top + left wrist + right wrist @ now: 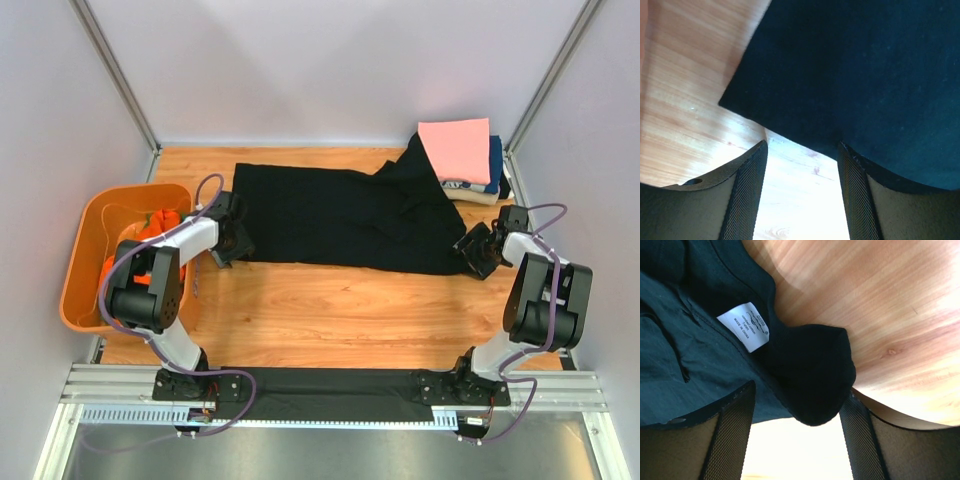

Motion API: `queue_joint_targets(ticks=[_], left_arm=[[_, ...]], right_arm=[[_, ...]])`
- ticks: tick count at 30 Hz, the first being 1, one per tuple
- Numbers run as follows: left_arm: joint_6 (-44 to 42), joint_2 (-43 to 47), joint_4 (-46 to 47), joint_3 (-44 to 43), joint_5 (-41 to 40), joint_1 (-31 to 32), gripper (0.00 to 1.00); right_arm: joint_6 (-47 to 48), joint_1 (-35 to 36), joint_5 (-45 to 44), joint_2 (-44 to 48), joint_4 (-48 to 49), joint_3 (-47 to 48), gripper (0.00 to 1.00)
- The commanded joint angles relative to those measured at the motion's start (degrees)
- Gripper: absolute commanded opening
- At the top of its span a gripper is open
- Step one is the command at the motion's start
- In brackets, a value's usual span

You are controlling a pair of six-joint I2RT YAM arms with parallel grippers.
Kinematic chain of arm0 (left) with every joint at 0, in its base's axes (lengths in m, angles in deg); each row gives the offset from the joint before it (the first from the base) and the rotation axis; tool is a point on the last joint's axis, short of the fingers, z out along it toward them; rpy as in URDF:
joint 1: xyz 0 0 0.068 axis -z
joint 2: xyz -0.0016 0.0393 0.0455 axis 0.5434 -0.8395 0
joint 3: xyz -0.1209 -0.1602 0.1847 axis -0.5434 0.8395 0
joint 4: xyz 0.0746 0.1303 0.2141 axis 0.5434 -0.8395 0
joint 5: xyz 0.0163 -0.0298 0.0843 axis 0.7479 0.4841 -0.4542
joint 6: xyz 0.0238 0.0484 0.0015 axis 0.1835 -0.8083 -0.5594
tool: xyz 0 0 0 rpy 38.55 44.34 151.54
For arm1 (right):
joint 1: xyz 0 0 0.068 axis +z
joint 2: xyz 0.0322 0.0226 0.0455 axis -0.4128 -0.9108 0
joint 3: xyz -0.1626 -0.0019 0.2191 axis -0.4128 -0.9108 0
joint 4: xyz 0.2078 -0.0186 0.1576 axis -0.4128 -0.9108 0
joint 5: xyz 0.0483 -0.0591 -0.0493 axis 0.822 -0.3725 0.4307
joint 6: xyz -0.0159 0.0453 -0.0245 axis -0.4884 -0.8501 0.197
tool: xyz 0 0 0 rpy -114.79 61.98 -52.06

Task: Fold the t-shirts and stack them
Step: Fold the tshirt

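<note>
Fingers stand parted on both arms, left fingers [747, 200] at one end of the black t-shirt [340, 215], right fingers [730, 440] astride its labelled end, apparently poised to pinch it where it lies spread on the worktop [330, 310].

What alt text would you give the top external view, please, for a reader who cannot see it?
A black t-shirt lies spread across the table between the left gripper and the right gripper. A stack of folded shirts, pink on top, sits far right; an orange tub stands left.
</note>
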Motion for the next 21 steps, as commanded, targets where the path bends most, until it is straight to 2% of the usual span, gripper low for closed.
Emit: queue_joint_targets(ticks=[1,5,9,11,12,15,17,19,21], left_arm=[[2.49,4.28,4.66,2.56,-4.16,-0.92,0.65],[3.02,5.44,6.42,4.32,-4.35,-2.06,0.66],[3.46,3.15,7.39,4.15,-2.85,-3.38,0.65],[3.81,1.75,7.65,3.97,-2.59,-3.73,0.65],[3.81,1.39,7.91,3.54,-2.50,-3.82,0.61],[3.55,0.25,7.83,2.22,-2.24,-4.78,0.57],[3.28,-0.01,7.65,1.51,-2.67,-5.14,0.55],[2.76,-0.63,7.74,0.64,-2.41,-5.49,0.51],[2.49,-2.29,7.57,-0.77,-1.89,-6.28,0.41]], right_arm=[[0.15,-0.15,-1.47,-2.17,2.48,-0.14,0.66],[0.15,-0.15,-1.47,-2.61,2.40,-0.05,0.63],[0.06,-0.15,-1.65,-2.87,2.48,-0.49,0.53],[0.23,-0.15,-1.82,-2.87,2.84,-0.93,0.37],[0.24,-0.15,-1.91,-2.96,2.92,-1.11,0.25],[0.41,-0.15,-1.65,-3.31,3.10,-1.28,0.08],[0.32,-0.15,-0.95,-3.66,3.36,-1.28,0.00],[0.41,-0.15,-0.68,-3.66,3.54,-1.37,0.00],[0.24,-0.06,-0.59,-3.23,3.45,-1.28,0.00]])
